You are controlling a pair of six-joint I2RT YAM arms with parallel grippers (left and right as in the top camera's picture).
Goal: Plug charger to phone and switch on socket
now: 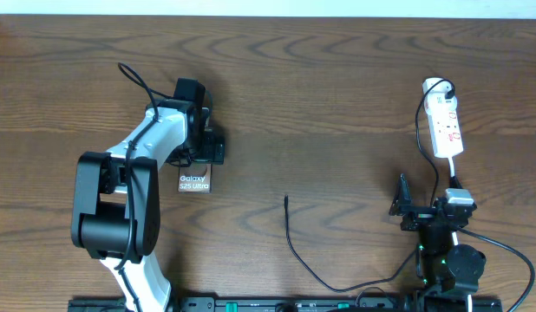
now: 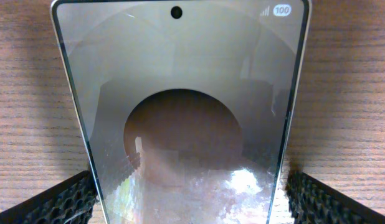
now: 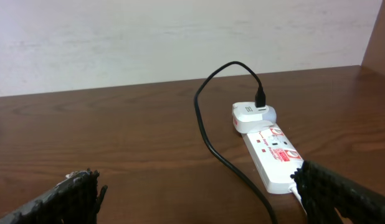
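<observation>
Dark brown wood-grain worktop (image 1: 337, 104) meeting a pale plain wall (image 3: 180, 37) at its far edge. Flat brown rectangular phone (image 1: 195, 182) with white lettering, left of centre; left gripper (image 1: 205, 147) spread wide astride it. White oblong power-strip socket (image 1: 446, 126), far right corner. Thin black charger cable (image 1: 290, 234) runs from a white adapter on the socket's far end towards the near edge, its tip near mid-worktop. Right gripper (image 1: 430, 208) spread wide, empty, near the near edge.

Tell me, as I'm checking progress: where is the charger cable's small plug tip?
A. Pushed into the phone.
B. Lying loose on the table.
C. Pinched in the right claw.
B: the plug tip lies on the bare wood of the table, well apart from the phone.
</observation>
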